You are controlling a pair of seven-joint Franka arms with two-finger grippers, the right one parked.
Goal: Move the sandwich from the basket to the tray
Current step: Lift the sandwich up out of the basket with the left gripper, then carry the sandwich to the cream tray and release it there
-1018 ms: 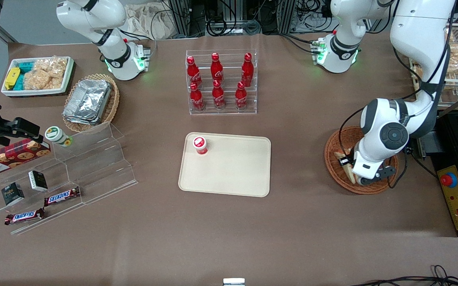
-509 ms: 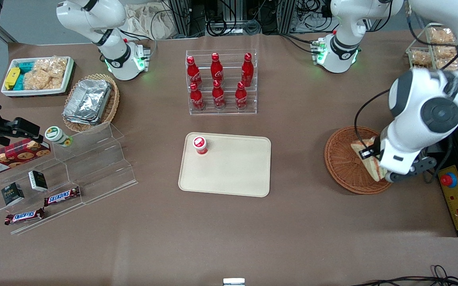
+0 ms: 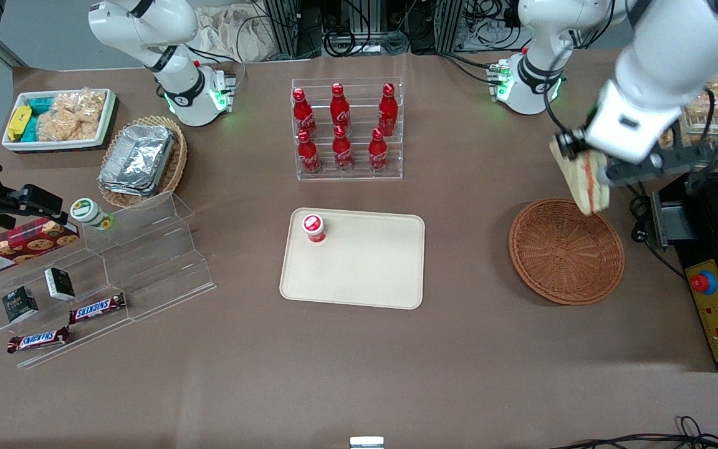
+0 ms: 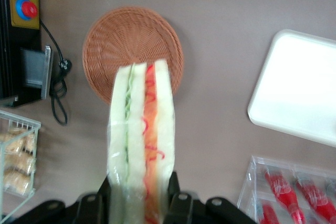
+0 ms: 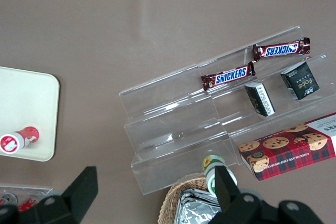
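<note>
I have the sandwich (image 3: 583, 181) up in the air, clear of the bench, hanging point-down above the rim of the basket (image 3: 566, 251) on the edge farther from the front camera. The hand (image 4: 140, 203) is clamped on its wide end, one finger (image 4: 172, 195) pressed against the bread on each flat face. Through the wrist camera I can read the layers cleanly: pale bread outside, a green strip on one side and red-orange filling on the other (the wedge looks wrapped in clear film, though I cannot be sure). Directly below it the round wicker basket (image 4: 133, 51) sits with nothing in it. The tray (image 3: 353, 259) lies flat on the brown bench (image 3: 359, 362) well apart from the basket, toward the parked arm's end, and the only thing on it is a small red-capped bottle (image 3: 313, 227) standing near the corner farthest from the basket. Farther from the front camera than the tray is a clear rack of red cola bottles (image 3: 341, 128). Out at the parked arm's end I see a stepped clear display (image 3: 116, 274) with two Snickers bars (image 3: 97, 307), a cookie box (image 3: 19, 244) and a tan basket of foil trays (image 3: 141, 159).
</note>
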